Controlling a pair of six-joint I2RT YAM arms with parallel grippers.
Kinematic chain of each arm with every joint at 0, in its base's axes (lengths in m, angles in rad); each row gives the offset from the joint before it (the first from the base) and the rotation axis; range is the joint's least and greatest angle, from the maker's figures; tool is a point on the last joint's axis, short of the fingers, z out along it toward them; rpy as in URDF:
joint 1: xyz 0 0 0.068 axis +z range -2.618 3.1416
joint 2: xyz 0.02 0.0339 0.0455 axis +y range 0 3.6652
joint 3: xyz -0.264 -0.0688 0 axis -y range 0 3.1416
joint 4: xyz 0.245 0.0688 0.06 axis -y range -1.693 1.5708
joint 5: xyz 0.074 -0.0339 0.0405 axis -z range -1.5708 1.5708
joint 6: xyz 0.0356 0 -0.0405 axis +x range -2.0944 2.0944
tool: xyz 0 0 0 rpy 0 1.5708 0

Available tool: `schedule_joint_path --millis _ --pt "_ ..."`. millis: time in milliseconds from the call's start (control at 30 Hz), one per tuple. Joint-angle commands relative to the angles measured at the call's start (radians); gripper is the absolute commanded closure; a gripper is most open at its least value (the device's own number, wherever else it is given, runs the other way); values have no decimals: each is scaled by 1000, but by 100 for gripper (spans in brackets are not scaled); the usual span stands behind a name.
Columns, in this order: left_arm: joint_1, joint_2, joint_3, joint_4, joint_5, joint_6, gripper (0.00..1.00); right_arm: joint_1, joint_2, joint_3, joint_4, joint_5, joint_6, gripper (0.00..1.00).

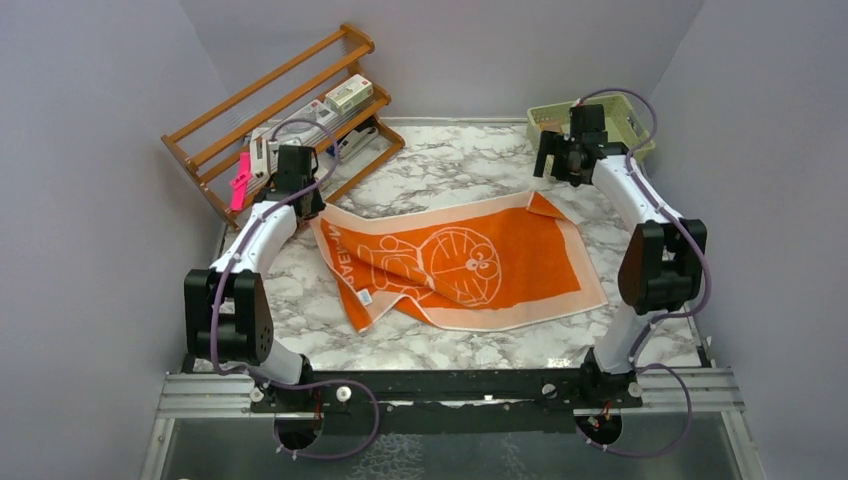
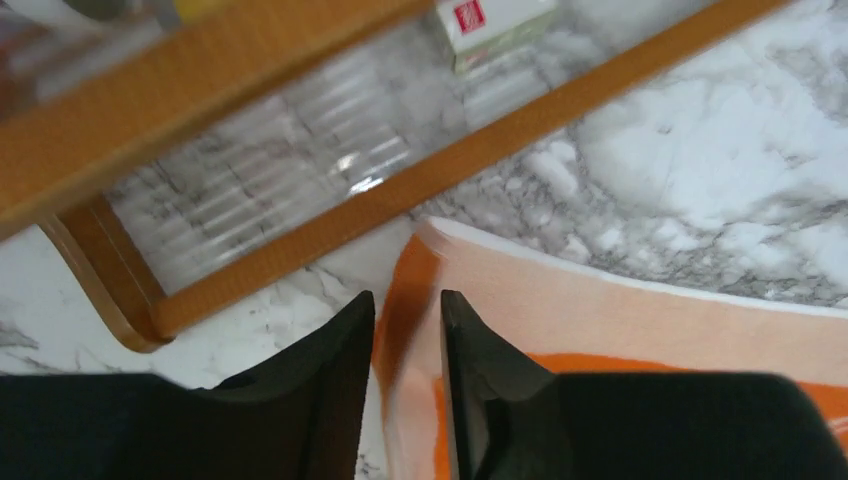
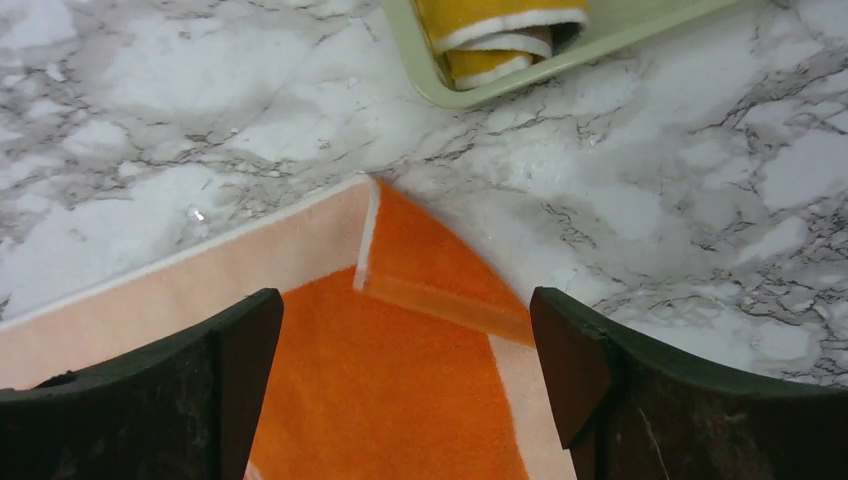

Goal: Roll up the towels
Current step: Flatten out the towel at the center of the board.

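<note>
Arm bases: bolted along the bottom edge of the top view, left arm at lower left, right arm at lower right.
Table: white marble-patterned tabletop (image 1: 450,150) fills the middle of the frame.
Orange towel: orange and pale peach cloth hand towel with a cartoon outline print (image 1: 470,265), spread open and a little rumpled at the centre of the top view. Its upper right corner is folded back onto itself.
Left gripper (image 2: 407,300): at the towel's upper left corner, jaws a narrow gap apart with the cloth edge showing in the gap. They do not pinch it.
Right gripper (image 3: 405,310): over the folded corner, jaws wide apart, nothing between them.
Wooden rack (image 2: 470,155): slatted, upper left, carrying a white box with a red label (image 2: 490,20).
Basket: pale green plastic basket (image 3: 415,60), upper right.
Yellow towel: mustard-yellow cloth towel (image 3: 490,12), rolled, lying inside the basket.
</note>
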Motion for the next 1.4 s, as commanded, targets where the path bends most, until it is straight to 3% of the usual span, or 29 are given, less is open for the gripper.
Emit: schedule_joint_path --millis 0,33,100,267,433,633,733,1067,1200,1367 --pt "27 -27 119 90 20 40 53 17 -151 -17 86 33 -22 3" --pt "28 -35 124 82 64 31 43 17 -202 -57 111 22 -8 2" --pt "27 -68 104 76 167 3 38 17 -316 -172 186 -43 47 3" --pt "-8 -184 -88 81 404 -107 51 16 -509 -469 319 -280 218 6" --pt "-47 -274 -335 131 454 -217 65 16 -399 -572 288 -387 250 16" --pt "-47 -235 -484 212 430 -333 90 6 -306 -640 350 -428 324 20" --pt "-46 -207 -535 214 372 -394 96 -33 -293 -671 364 -425 346 20" --pt "-14 -140 -485 -67 33 -473 100 -290 -234 -823 424 -559 416 18" --pt "6 -186 -437 -108 33 -464 100 -323 -284 -830 381 -451 462 18" --pt "43 -256 -333 -176 28 -381 97 -330 -504 -812 355 -270 464 18"
